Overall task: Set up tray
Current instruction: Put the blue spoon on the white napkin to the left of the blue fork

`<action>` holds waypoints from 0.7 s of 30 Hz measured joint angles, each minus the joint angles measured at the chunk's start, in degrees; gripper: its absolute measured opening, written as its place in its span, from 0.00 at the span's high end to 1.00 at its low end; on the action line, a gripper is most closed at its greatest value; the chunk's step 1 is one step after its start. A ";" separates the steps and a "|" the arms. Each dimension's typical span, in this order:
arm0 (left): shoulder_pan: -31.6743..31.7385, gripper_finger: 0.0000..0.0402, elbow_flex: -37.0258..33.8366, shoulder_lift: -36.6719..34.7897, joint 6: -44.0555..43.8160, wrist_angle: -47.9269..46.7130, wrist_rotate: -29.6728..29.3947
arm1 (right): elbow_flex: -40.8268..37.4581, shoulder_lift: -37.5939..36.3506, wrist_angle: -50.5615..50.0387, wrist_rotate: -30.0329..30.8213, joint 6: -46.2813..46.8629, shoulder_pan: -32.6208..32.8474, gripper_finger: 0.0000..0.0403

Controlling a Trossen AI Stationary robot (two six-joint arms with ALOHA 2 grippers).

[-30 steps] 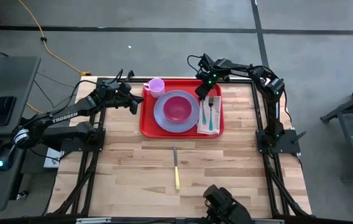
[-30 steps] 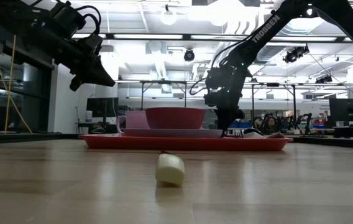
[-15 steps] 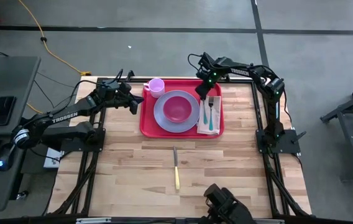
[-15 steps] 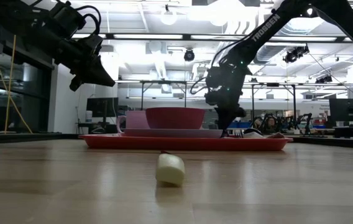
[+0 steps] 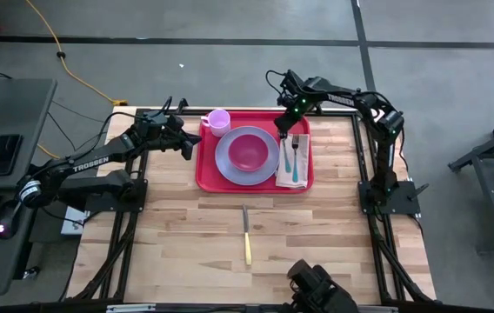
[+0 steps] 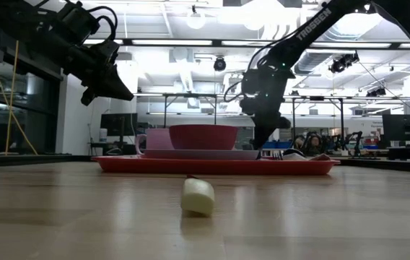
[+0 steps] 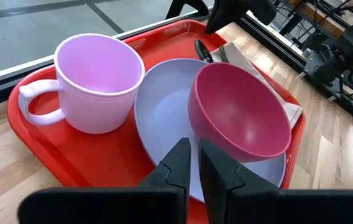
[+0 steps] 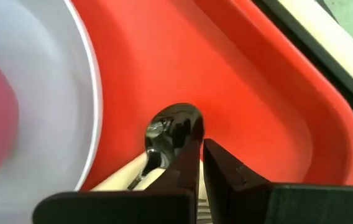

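From the overhead cam I've got the tray (image 5: 254, 176) sitting toward the far side of the counter (image 5: 177, 235), roughly centred between the two arms. On it: a lavender plate (image 5: 227, 162) with a pink bowl (image 5: 248, 150) in the middle, a pale pink mug (image 5: 217, 121) in the far left corner, and a napkin (image 5: 285, 170) on the right side with a fork (image 5: 296, 156) and a spoon (image 5: 284, 143) lying on it. My right gripper (image 5: 283, 124) is hovering over the far right part of the tray, just above the spoon end. The left gripper (image 5: 191, 144) waits just off the tray's left edge. A knife (image 5: 246, 235) with a yellow handle lies alone on the near counter, well apart from the tray.

Low cam: knife handle end (image 6: 197, 196) up front, tray (image 6: 216, 165) behind it, right gripper (image 6: 264, 139) hanging above the napkin side, clear of the tray.

Left wrist cam: fingers (image 7: 179, 163) are pinched nearly together with nothing between them, pointing at the plate (image 7: 164, 106), bowl (image 7: 238, 112) and mug (image 7: 99, 81).

Right wrist cam: fingers (image 8: 189, 155) also clenched close with just a sliver of gap, holding nothing, right over the spoon bowl (image 8: 167, 127) on the red tray (image 8: 251, 93).
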 joint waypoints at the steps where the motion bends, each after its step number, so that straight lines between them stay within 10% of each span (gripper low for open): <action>1: -0.02 0.84 0.00 0.00 0.15 -0.02 0.00 | -0.01 -0.01 -0.15 0.03 0.09 0.16 1.00; 21: -0.01 0.84 0.00 0.00 0.48 0.00 -0.02 | -0.35 -0.01 11.17 -3.45 -1.63 2.74 1.00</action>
